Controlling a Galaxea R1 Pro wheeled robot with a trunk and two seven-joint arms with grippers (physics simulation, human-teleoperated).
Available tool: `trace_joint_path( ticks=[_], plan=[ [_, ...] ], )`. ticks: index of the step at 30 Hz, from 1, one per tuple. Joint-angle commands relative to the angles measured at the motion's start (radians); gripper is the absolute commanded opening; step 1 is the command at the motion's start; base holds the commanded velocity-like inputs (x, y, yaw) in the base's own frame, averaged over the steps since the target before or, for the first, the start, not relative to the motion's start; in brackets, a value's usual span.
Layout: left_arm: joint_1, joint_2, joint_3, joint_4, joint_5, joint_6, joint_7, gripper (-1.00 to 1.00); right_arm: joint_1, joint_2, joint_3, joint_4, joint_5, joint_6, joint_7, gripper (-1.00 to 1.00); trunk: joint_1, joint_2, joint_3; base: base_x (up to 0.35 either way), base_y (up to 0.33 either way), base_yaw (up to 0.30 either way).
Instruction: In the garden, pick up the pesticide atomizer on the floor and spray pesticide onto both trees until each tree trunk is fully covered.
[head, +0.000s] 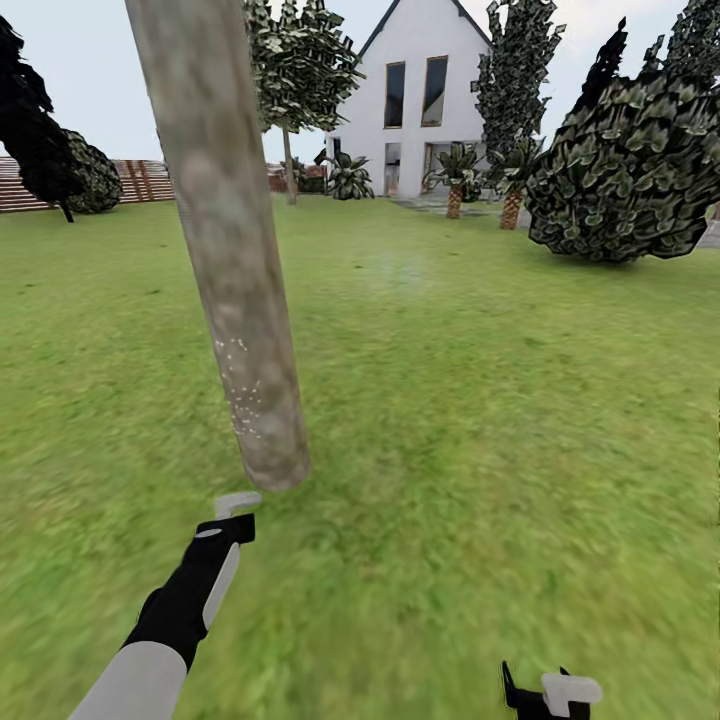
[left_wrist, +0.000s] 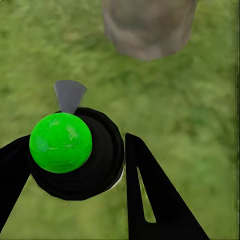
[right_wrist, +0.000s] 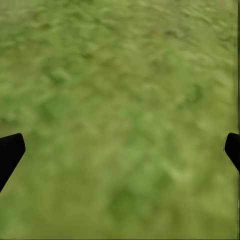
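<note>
Head view: left arm reached forward over the grass (head: 480, 420); left gripper (head: 232, 517) sat just short of the tree trunk (head: 235, 270) base, where white specks dotted the bark.

Left wrist view: gripper fingers (left_wrist: 150, 195) pinched the pesticide atomizer (left_wrist: 75, 152), its grey nozzle facing the trunk.

Right wrist view: right gripper (right_wrist: 120, 150) hung spread over grass.

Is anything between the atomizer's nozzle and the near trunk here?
Nothing visible. The left tool holds the atomizer with its nozzle toward the tree trunk; between them lies bare grass.
</note>
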Motion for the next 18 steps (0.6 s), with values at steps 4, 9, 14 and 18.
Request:
trace_joint_path(
  ticks=[4, 9, 14, 18],
  plan=[
    [0.0, 0.0, 0.0, 0.0, -0.001, 0.0, 0.0, -1.0, 0.0, 0.0, 0.0, 0.0, 0.0, 0.0, 0.0, 1.0, 0.0, 0.0, 0.0, 0.105, -0.263, 0.0],
    [0.0, 0.0, 0.0, 0.0, -0.001, 0.0, 0.0, -1.0, 0.0, 0.0, 0.0, 0.0, 0.0, 0.0, 0.0, 1.0, 0.0, 0.0, 0.0, 0.102, -0.264, 0.1],
    [0.0, 0.0, 0.0, 0.0, -0.001, 0.0, 0.001, -1.0, 0.0, 0.0, 0.0, 0.0, 0.0, 0.0, 0.0, 1.0, 0.0, 0.0, 0.0, 0.141, -0.259, 0.263],
    [0.0, 0.0, 0.0, 0.0, -0.001, 0.0, 0.002, -1.0, 0.0, 0.0, 0.0, 0.0, 0.0, 0.0, 0.0, 1.0, 0.0, 0.0, 0.0, 0.211, -0.222, 0.267]
  ],
)
